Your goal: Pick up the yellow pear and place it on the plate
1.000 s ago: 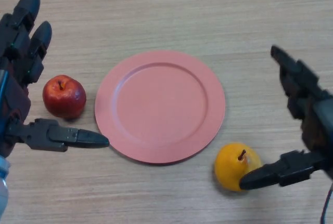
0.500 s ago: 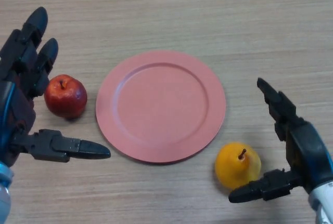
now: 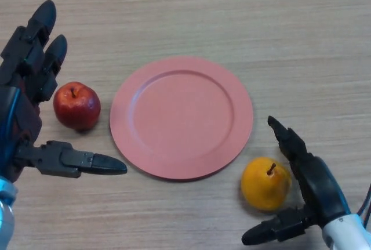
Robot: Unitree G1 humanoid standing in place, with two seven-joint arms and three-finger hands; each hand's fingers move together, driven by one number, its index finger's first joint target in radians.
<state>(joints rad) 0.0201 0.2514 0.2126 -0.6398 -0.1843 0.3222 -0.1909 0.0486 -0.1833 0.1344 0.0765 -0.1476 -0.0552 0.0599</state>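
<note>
At the far left the robot's left hand [image 3: 23, 116], black and thick, is above the light wooden table [image 3: 191, 12] with its fingers [image 3: 36, 35] straight and spread toward 12 o'clock, while its thumb [image 3: 81, 160] lies flat and points toward 3 o'clock. It holds nothing. In the space between these fingers and the thumb sits a round red apple [image 3: 76, 106] with a short brown stem, upright; it is just beside the fingers, but I cannot tell if they touch it.

Next, in the middle, is a round salmon-pink plate [image 3: 181, 116] with a shallow raised rim. The apple stands at its 9 o'clock side, very near the rim but apart from it. The tip of the left thumb ends just beside the plate's edge at about 8 o'clock. Nothing lies on the plate.

The yellow pear [image 3: 265, 183], more orange-yellow and plump, stands on the table at about 5 o'clock from the plate, close to the rim but outside it, with its thin brown stem up and a little tilted to the right.

At the far right, the right hand [image 3: 316, 186] is around the pear but loose: the fingers [image 3: 287, 140] are straight at the pear's 2 o'clock side, and the thumb [image 3: 272, 231] passes under it at 6 o'clock. The hand is spread, and a small gap shows on both sides of the fruit
</note>
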